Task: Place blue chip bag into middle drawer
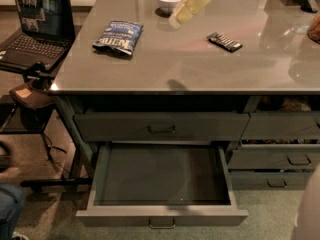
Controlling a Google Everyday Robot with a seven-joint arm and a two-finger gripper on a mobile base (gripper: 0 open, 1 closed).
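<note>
The blue chip bag lies flat on the grey table top, left of centre, white lettering facing up. My gripper is pale yellow and hangs over the far middle of the table, right of the bag and clear of it, holding nothing that I can see. The middle drawer is pulled out below the table front, and its dark tray is bare.
A flat black candy bar lies right of the gripper. A white bowl stands at the far edge. The top drawer is closed. Narrower drawers are at the right. A laptop sits on a stand at the left.
</note>
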